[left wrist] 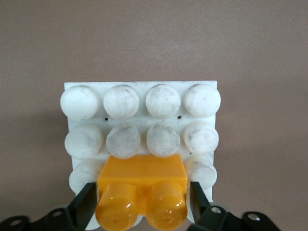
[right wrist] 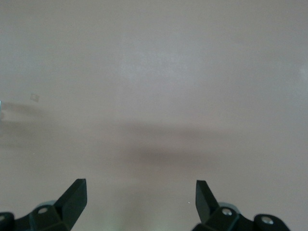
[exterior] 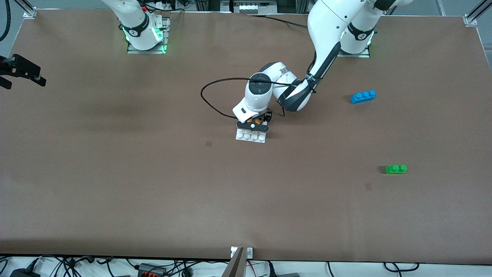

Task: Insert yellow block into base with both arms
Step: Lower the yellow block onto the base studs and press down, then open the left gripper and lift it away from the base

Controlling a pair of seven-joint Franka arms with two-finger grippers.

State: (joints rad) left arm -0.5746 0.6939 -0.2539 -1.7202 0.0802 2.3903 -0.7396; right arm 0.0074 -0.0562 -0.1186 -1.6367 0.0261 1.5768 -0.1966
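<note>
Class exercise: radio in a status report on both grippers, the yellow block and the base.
Left gripper open astride yellow block, block seated on base. Right gripper open, waiting over bare table at its own end. Nothing in the way.

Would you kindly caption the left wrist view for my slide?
Yellow block seated on the white base, left gripper fingers flanking it.

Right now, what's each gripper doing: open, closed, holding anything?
Left gripper: open around the yellow block on the base, not clamped.
Right gripper: open, empty, waiting over bare table.

Orange-yellow block (left wrist: 142, 179), white studded base (left wrist: 139, 103), blue brick (exterior: 363, 96), green brick (exterior: 396, 169), brown table (exterior: 115, 173)
</note>
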